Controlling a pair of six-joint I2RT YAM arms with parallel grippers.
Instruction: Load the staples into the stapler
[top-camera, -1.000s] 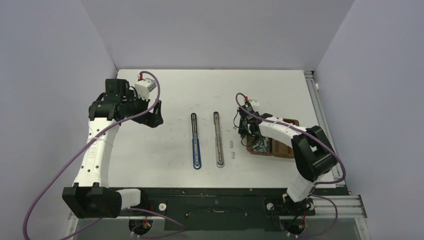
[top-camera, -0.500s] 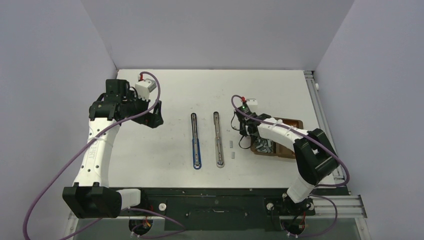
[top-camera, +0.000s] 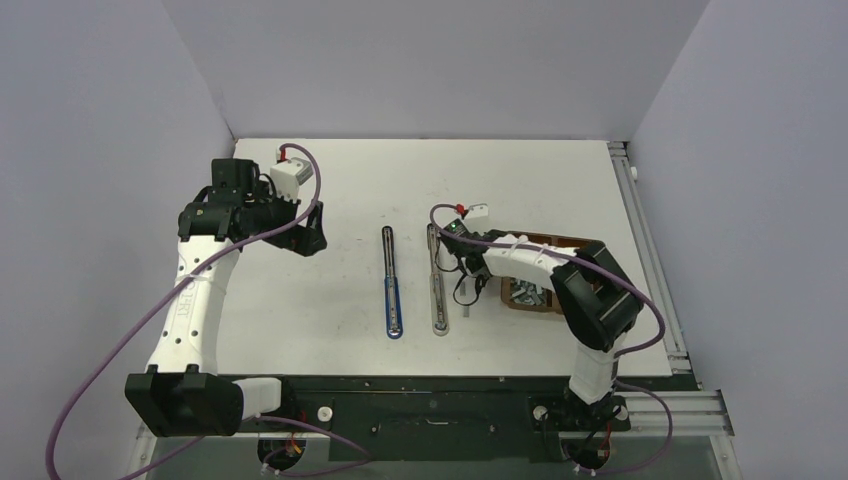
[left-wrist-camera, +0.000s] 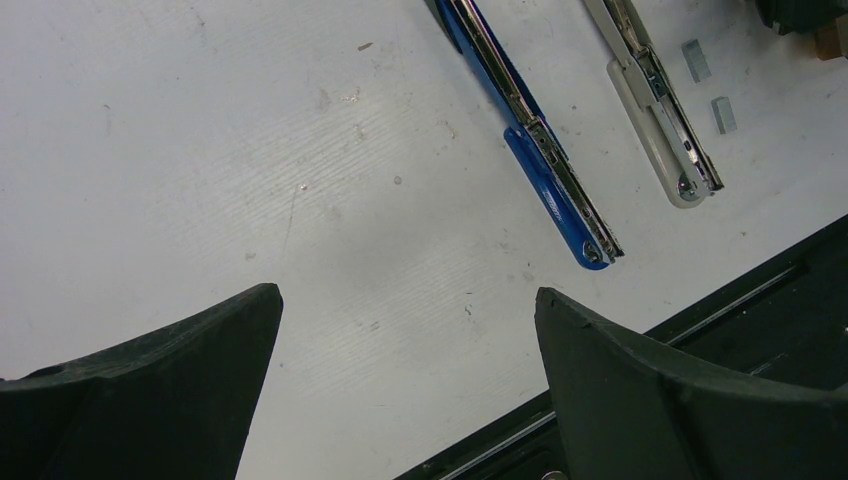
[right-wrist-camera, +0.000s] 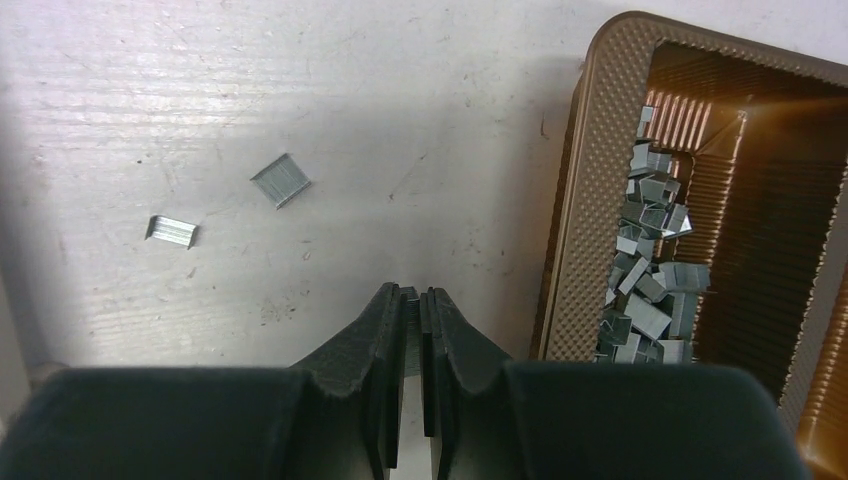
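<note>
The right gripper (right-wrist-camera: 415, 297) has its jaws pressed together, just left of a brown tray (right-wrist-camera: 565, 250) holding the staples (right-wrist-camera: 645, 290) in a pile. Two loose strips (right-wrist-camera: 280, 181) lie ahead of it. The left gripper (left-wrist-camera: 405, 295) gapes wide, with the blue stapler (left-wrist-camera: 540, 150) and white stapler (left-wrist-camera: 655, 85) beyond its fingertips.

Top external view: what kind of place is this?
Probably a robot test cell: plain walls enclose a white table; the left arm and the right arm stand at its edge; a blue stapler and a tray of staples lie on it.
</note>
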